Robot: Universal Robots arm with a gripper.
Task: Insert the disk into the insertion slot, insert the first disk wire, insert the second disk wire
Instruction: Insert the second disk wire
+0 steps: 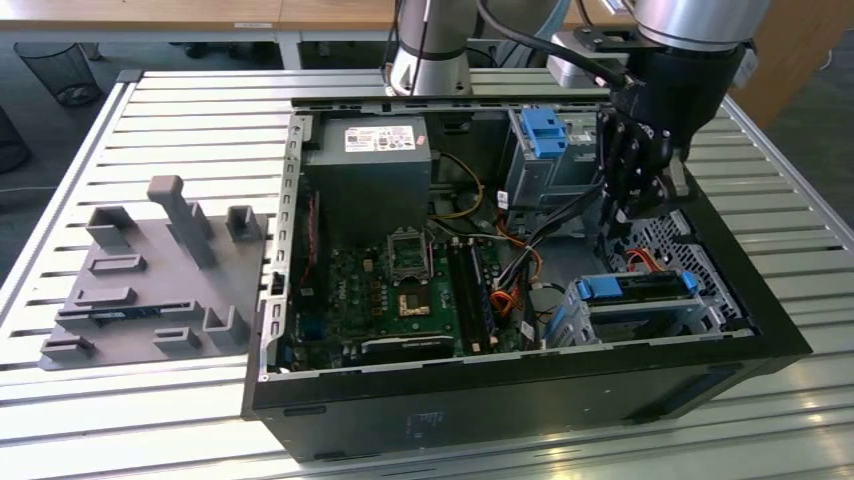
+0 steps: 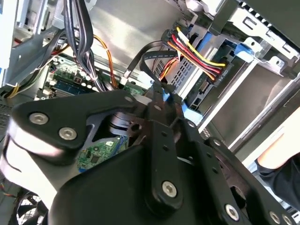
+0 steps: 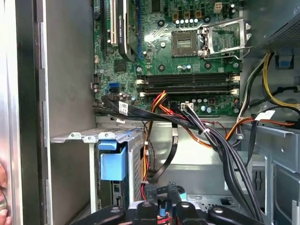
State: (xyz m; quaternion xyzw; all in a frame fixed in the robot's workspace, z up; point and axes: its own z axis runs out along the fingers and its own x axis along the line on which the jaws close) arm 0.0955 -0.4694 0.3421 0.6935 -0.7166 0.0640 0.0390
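The disk (image 1: 638, 287) lies in the insertion slot (image 1: 607, 322), a silver cage at the open computer case's front corner, on the exterior view's right; its blue carrier (image 3: 112, 163) shows at the cage mouth. A red, yellow and black wire bundle ends in a black plug (image 2: 216, 76) seated at the disk's end. My gripper (image 1: 638, 205) hangs just above the cage, fingers closing on the end of a black flat wire (image 3: 161, 168). In both wrist views the fingertips (image 2: 161, 93) are apart around that wire beside a small blue piece (image 2: 188, 113).
A taller grey cage with a blue handle (image 1: 541, 130) stands behind the gripper. The motherboard (image 1: 400, 290), loose cable bundles (image 3: 220, 140) and the power supply (image 1: 367, 170) crowd the case. A grey fixture plate (image 1: 147, 280) lies on the exterior view's left. A person's hand (image 3: 2, 192) rests at the case edge.
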